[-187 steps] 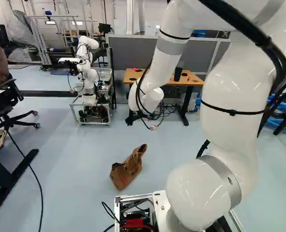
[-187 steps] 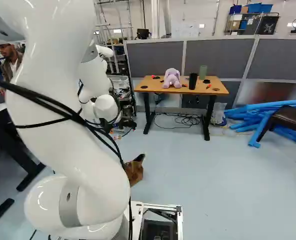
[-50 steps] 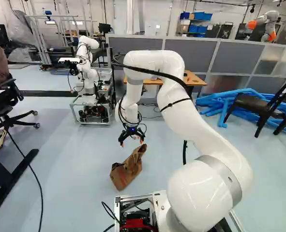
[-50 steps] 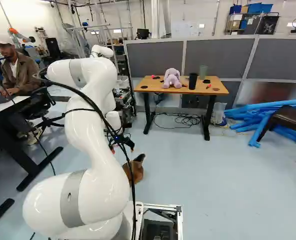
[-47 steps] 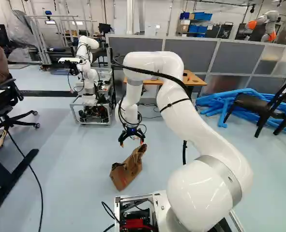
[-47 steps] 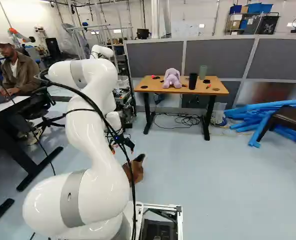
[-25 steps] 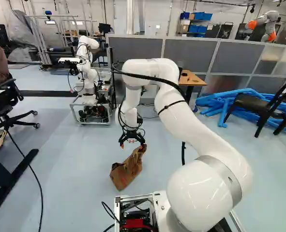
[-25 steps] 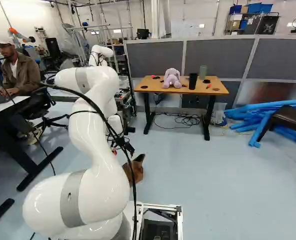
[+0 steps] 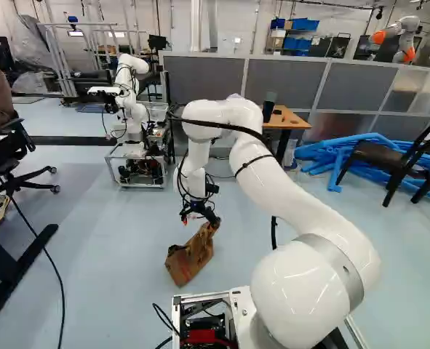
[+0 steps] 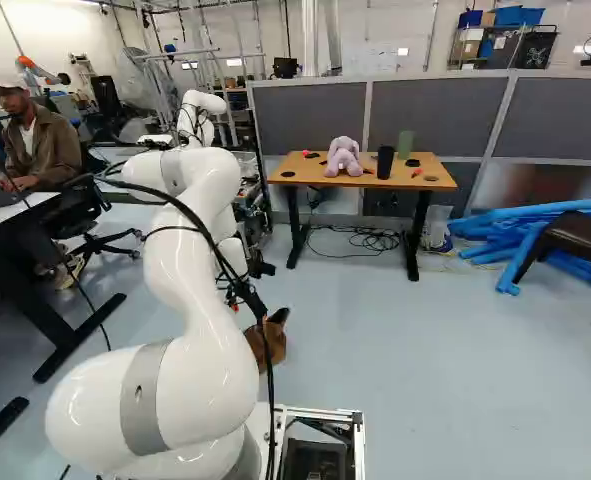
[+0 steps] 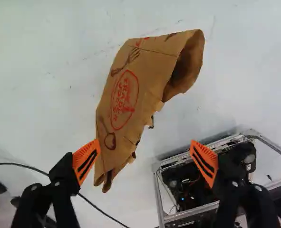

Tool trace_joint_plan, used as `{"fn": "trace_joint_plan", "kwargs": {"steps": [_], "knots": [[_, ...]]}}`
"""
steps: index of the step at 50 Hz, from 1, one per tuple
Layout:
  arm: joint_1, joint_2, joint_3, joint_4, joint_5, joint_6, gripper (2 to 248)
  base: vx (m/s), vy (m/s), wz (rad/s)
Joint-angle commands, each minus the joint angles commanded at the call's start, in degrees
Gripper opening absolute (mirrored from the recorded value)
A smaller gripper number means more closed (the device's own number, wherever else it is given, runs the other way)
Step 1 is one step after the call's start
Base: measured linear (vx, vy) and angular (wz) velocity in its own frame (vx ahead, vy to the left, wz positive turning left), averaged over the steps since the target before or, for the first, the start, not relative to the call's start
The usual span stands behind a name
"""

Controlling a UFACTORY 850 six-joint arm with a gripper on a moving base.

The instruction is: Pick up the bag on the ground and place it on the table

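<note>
Above floor (image 9: 120,269), end effector (image 11: 145,151) now sits lower and is turned, fingers spread wide, holding nothing; bag (image 11: 133,90) looks nearly ready to grab.

red-printed brown bag (image 11: 147,76), orange-brown table (image 10: 400,179)

Red oval print (image 11: 124,100) on bag (image 11: 149,64), exact txt unclear.
</note>
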Motion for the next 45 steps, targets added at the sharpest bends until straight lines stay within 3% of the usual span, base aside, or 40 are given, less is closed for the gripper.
{"fn": "trace_joint_plan", "kwargs": {"steps": [24,45], "knots": [[0.00,-5.28,-4.29,0.00,0.00,14.13,247,0.000,0.000,0.000],[0.01,-9.88,-8.23,0.00,0.00,15.62,247,0.000,0.000,0.000]]}}
